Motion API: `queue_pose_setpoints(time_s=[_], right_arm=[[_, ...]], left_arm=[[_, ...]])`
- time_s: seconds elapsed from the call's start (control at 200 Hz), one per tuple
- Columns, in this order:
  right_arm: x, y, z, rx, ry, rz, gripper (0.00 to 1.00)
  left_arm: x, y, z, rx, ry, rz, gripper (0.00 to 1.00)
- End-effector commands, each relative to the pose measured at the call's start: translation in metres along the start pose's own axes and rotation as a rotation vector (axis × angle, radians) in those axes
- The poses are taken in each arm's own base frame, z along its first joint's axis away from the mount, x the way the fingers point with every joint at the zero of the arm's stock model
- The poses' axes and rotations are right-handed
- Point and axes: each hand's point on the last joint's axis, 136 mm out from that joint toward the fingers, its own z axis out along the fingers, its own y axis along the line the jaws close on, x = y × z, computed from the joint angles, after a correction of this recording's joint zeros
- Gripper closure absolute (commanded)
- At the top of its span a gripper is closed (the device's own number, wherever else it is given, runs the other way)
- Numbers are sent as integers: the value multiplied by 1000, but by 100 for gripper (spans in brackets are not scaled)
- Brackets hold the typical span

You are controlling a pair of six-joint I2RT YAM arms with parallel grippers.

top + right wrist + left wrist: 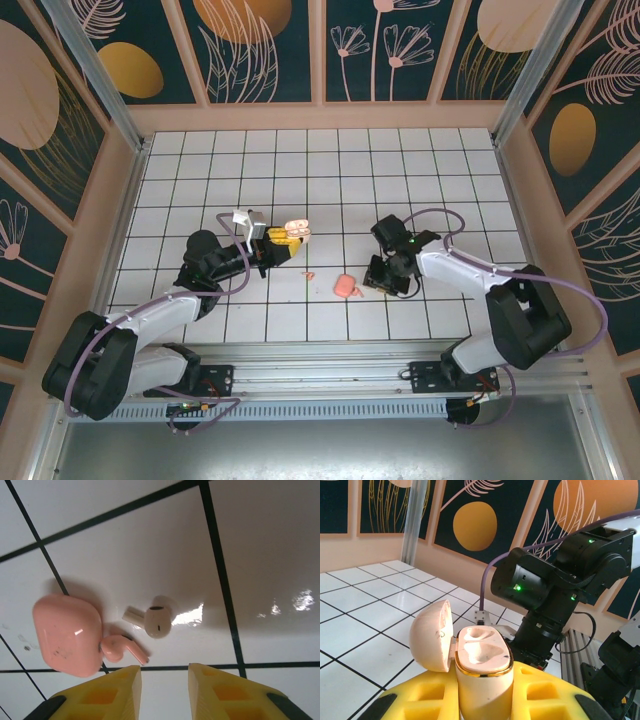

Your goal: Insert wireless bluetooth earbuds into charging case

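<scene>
Right hand [165, 692]: we see it slightly spread, empty.
Cream earbud [156, 621]: at its 12 o'clock, stem toward 9 o'clock.
Left hand [485, 700]: pinching the open charging case [482, 652].

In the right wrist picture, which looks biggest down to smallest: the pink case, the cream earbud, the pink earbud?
1. pink case: clearly the largest.
2. cream earbud and pink earbud: they look about alike, so I won't rank them.
</scene>
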Motion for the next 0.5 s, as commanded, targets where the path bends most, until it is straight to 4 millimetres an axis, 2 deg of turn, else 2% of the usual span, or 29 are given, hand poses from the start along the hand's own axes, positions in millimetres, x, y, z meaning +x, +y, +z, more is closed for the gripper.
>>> queue_pose_setpoints(time_s=[0.0, 0.495], right_arm=[[-7, 4, 7, -10, -21, 46, 69], [-20, 0, 20, 29, -39, 24, 71]], left_arm=[[-7, -6, 1, 32, -16, 35, 87], [-9, -8, 0, 27, -20, 41, 87]])
